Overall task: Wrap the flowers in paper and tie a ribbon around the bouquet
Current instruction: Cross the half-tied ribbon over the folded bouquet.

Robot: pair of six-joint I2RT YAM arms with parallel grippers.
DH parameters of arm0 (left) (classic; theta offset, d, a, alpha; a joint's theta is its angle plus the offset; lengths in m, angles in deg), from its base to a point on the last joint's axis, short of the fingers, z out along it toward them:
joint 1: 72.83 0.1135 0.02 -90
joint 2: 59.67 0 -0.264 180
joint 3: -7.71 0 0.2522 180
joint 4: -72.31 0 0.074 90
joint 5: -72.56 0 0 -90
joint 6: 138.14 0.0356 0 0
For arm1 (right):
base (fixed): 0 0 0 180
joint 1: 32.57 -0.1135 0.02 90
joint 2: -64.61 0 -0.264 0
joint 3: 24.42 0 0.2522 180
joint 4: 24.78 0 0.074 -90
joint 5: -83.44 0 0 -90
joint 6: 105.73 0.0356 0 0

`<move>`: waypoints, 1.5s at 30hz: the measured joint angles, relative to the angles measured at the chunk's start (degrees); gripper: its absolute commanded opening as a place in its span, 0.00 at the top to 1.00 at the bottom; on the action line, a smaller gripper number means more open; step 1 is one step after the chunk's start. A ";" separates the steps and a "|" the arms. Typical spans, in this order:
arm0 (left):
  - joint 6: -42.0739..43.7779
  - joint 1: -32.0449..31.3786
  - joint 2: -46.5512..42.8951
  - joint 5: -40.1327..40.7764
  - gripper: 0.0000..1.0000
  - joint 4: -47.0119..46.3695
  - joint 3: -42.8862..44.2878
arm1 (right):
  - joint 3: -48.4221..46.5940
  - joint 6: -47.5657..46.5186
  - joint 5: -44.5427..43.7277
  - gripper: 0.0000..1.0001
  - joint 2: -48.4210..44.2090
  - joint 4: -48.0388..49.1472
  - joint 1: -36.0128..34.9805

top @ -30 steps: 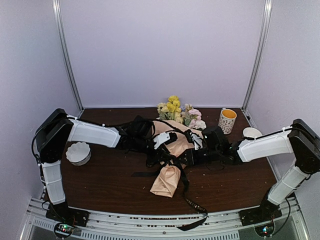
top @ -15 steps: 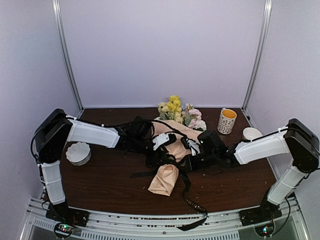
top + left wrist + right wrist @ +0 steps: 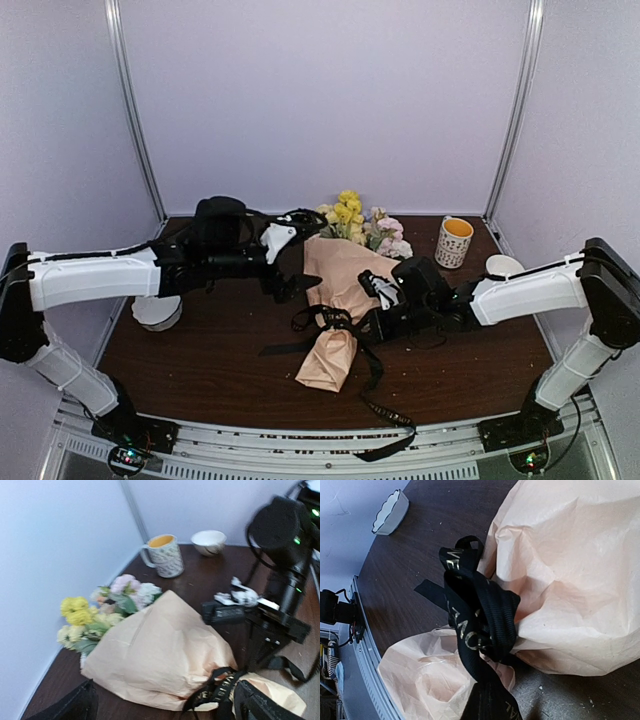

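Here's the bouquet (image 3: 338,290), lying across the middle of the tabletop (image 3: 200,375). Its flowers (image 3: 352,222) fan out toward the upper centre of the overhead frame and its narrow end points down toward the lower edge. The ribbon (image 3: 335,320) is bunched in a knot around the pinched waist of the paper (image 3: 160,655), and one loose tail trails off to the lower right. The right claw (image 3: 378,320) sits just right of that knot, clenched on a strand of ribbon that runs straight into it. The left claw (image 3: 165,709) is released, fingers spread wide, gripping nothing, just left of the cone's wide part. A mug (image 3: 454,240) stands right of the flowers, a small bowl (image 3: 503,265) farther right, and a scalloped bowl (image 3: 157,310) sits at the left, partly under the left arm.
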 measured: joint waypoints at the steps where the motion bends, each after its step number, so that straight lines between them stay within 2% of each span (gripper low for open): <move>1: -2.03 0.00 -2.14 2.93 0.02 -3.17 -2.29 | -0.13 0.00 0.00 1.00 -0.31 -0.28 0.00; 5: -10.43 0.81 -7.58 16.68 0.02 -15.74 -9.97 | -1.57 0.72 0.07 1.00 -0.87 -1.46 -0.02; 8: -12.61 2.19 -7.21 18.60 0.03 -17.16 -8.11 | -3.26 3.04 0.09 1.00 -0.85 -3.65 -0.02; 11: -12.52 2.86 -3.10 16.09 0.06 -13.70 -0.81 | -5.01 7.32 0.46 1.00 -0.35 -5.33 -0.02; 13: -12.31 2.84 -0.28 12.74 0.19 -10.82 2.29 | -5.51 10.43 1.11 1.00 0.57 -4.96 -0.02; 14: -12.11 2.84 0.92 10.64 0.21 -8.74 3.17 | -5.49 12.72 1.57 1.00 1.14 -4.59 -0.02; 22: -7.45 2.32 10.88 -2.80 0.18 5.95 5.25 | -5.49 20.41 2.25 1.00 3.76 -3.54 -0.02; 23: -6.82 1.81 11.93 -3.39 0.19 7.23 5.84 | -5.79 20.65 2.23 0.97 4.31 -3.78 -0.02; 26: -5.25 0.59 14.51 -4.39 0.27 9.16 7.28 | -6.47 20.81 1.92 0.79 4.87 -4.83 -0.02; 30: -4.63 -0.35 15.91 -4.55 0.28 9.70 7.41 | -6.64 19.04 0.17 0.61 4.59 -7.08 -0.02; 33: -4.37 -0.76 16.98 -3.34 0.29 9.62 7.63 | -6.62 17.64 -0.48 0.55 3.76 -9.07 0.09; 35: -3.85 -1.05 17.51 -1.88 0.29 9.64 7.63 | -6.62 15.98 -0.72 0.57 2.32 -10.38 0.50; 40: -2.89 -2.27 17.77 0.48 0.29 7.80 6.86 | -6.91 11.98 -0.50 0.69 -2.64 -11.52 3.26; 45: -2.73 -2.49 17.77 0.68 0.26 5.20 4.31 | -10.88 7.96 0.37 0.67 -1.44 -12.22 4.79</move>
